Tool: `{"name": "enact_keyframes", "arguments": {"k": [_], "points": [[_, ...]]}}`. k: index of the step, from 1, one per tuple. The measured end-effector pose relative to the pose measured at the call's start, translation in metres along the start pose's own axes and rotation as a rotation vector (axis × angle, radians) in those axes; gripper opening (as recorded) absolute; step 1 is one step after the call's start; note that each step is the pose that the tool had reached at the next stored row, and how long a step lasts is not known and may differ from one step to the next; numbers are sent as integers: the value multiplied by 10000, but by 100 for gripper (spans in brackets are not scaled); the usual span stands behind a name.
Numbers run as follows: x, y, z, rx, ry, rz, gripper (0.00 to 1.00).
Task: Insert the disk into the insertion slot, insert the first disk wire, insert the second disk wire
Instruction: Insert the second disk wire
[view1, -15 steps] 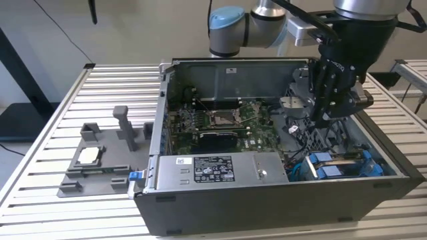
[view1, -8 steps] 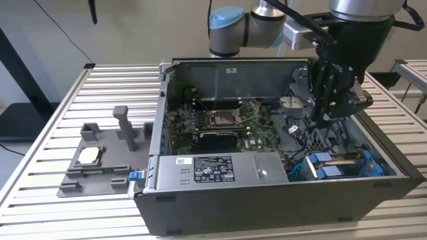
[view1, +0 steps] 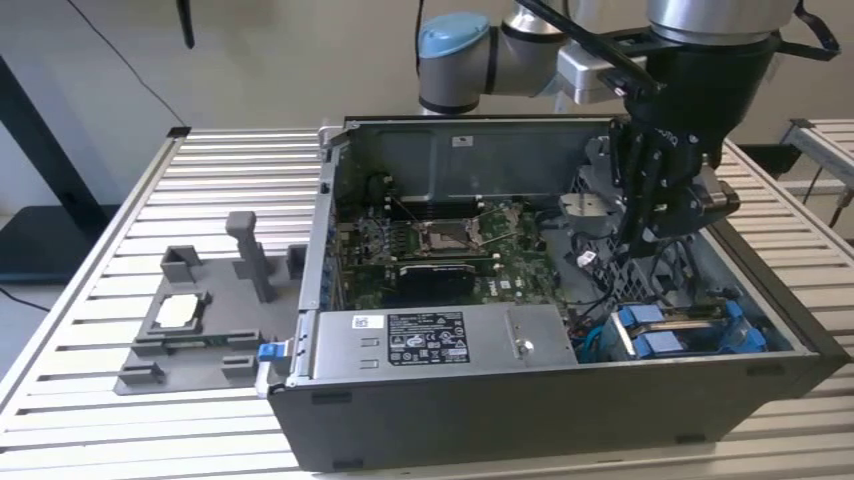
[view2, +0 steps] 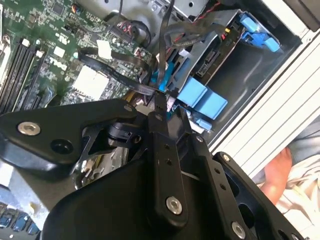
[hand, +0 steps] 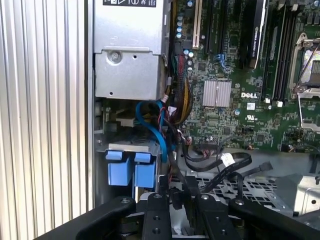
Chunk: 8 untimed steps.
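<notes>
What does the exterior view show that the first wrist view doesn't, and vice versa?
Exterior view adds: the grey fixture plate beside the dark grey computer case at the exterior view's left, and the arm's blue-capped joint. First wrist view adds: the silver finned heatsink and the yellow, red and black wire bundle. Both: the silver power-supply box, the green motherboard and the bright blue plastic carrier of the disk.

Small print that cannot be made out covers the black-and-white sticker (view1: 424, 338) on the silver power-supply box (view1: 534, 335), and a white maker's mark (hand: 249, 95) with small certification signs stands on the green motherboard (hand: 235, 125).
</notes>
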<state>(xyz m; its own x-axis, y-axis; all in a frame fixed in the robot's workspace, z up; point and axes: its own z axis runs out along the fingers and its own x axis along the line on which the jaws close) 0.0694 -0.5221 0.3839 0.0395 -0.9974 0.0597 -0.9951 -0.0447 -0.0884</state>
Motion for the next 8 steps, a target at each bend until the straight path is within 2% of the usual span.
{"name": "enact_keyframes", "arguments": {"k": [8], "points": [[0,1,0,0,17,-1,27]]}}
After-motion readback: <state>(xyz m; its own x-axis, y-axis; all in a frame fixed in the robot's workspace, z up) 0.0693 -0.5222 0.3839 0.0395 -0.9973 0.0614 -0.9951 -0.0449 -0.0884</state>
